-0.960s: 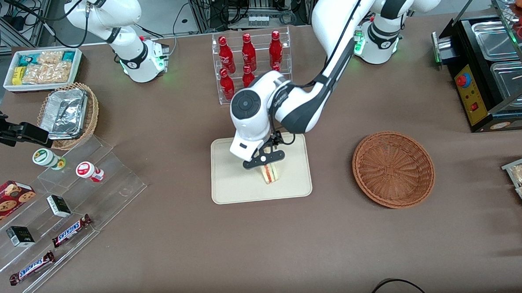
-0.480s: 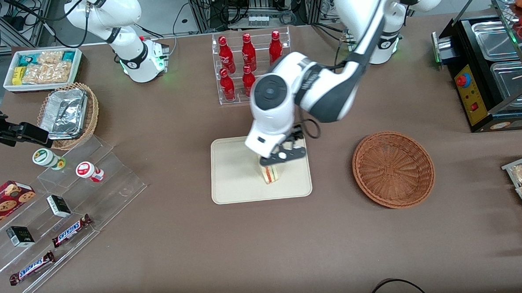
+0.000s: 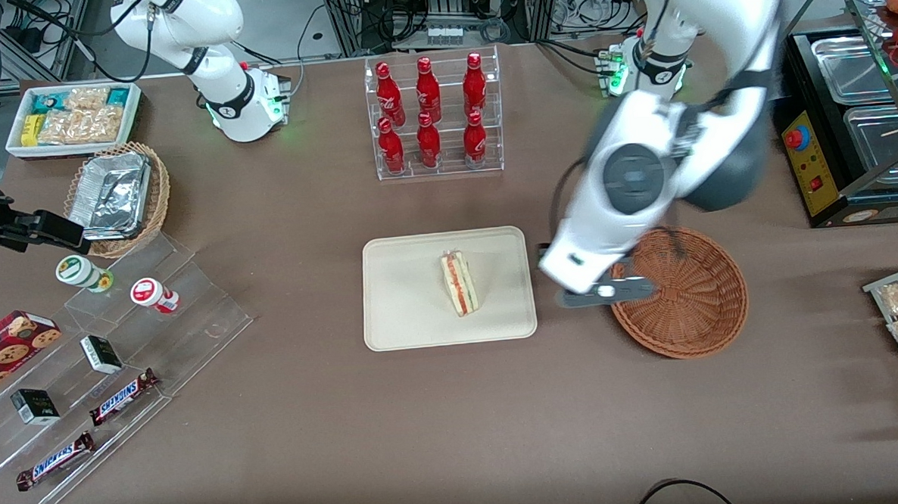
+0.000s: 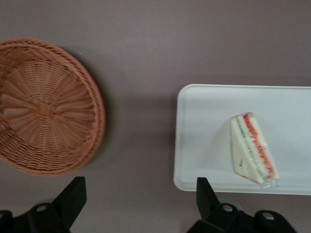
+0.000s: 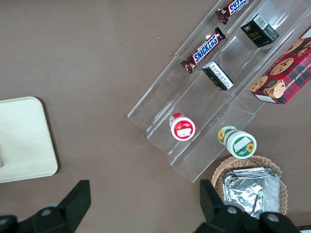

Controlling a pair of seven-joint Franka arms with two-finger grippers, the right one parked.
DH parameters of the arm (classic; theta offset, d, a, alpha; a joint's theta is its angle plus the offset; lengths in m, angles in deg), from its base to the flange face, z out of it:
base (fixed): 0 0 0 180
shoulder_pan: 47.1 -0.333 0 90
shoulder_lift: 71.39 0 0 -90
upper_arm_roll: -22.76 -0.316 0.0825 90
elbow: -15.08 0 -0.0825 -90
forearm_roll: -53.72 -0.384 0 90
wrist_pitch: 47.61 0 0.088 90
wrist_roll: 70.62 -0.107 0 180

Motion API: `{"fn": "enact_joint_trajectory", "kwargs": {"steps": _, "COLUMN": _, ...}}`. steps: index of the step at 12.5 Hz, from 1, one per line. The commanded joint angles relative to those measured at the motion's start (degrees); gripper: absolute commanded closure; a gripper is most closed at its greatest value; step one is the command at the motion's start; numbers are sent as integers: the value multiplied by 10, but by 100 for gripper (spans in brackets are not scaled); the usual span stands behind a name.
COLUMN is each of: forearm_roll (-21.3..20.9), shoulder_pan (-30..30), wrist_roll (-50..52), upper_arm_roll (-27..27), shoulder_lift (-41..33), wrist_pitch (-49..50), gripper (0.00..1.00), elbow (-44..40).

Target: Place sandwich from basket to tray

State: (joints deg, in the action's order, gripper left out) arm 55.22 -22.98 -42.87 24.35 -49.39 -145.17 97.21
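Observation:
The sandwich (image 3: 459, 283), a wrapped wedge with red, orange and green layers, lies on the cream tray (image 3: 406, 314). It also shows in the left wrist view (image 4: 253, 148) on the tray (image 4: 204, 126). The reddish-brown wicker basket (image 3: 686, 302) is empty; it shows in the left wrist view too (image 4: 43, 107). My left gripper (image 3: 606, 293) hangs open and empty above the table, over the gap between tray and basket, at the basket's rim. Its fingertips (image 4: 73, 191) stand wide apart with bare tablecloth between them.
A clear rack of red bottles (image 3: 432, 116) stands farther from the front camera than the tray. A black food warmer (image 3: 845, 121) sits toward the working arm's end. A tan basket with foil trays (image 3: 117, 194), a white snack bin (image 3: 72, 117) and an acrylic snack stand (image 3: 120, 357) lie toward the parked arm's end.
My gripper stayed open, and the sandwich still lies on the tray. The gripper rose and moved from above the tray toward the basket.

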Motion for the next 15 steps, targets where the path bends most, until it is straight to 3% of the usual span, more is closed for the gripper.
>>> {"fn": "enact_joint_trajectory", "kwargs": {"steps": 1, "forearm_roll": 24, "shoulder_pan": -62, "wrist_roll": -100, "upper_arm_roll": 5, "shoulder_lift": -84, "wrist_pitch": 9, "gripper": 0, "elbow": 88}}
{"fn": "enact_joint_trajectory", "kwargs": {"steps": 4, "forearm_roll": 25, "shoulder_pan": -141, "wrist_roll": -228, "upper_arm_roll": 4, "shoulder_lift": -125, "wrist_pitch": 83, "gripper": 0, "elbow": 91}}
{"fn": "enact_joint_trajectory", "kwargs": {"steps": 8, "forearm_roll": 4, "shoulder_pan": -203, "wrist_roll": -249, "upper_arm_roll": 11, "shoulder_lift": -174, "wrist_pitch": 127, "gripper": 0, "elbow": 92}}
{"fn": "enact_joint_trajectory", "kwargs": {"steps": 12, "forearm_roll": -43, "shoulder_pan": -303, "wrist_roll": -248, "upper_arm_roll": 125, "shoulder_lift": -209, "wrist_pitch": 162, "gripper": 0, "elbow": 94}}
{"fn": "enact_joint_trajectory", "kwargs": {"steps": 15, "forearm_roll": -46, "shoulder_pan": -311, "wrist_roll": -249, "upper_arm_roll": 125, "shoulder_lift": -233, "wrist_pitch": 184, "gripper": 0, "elbow": 93}}
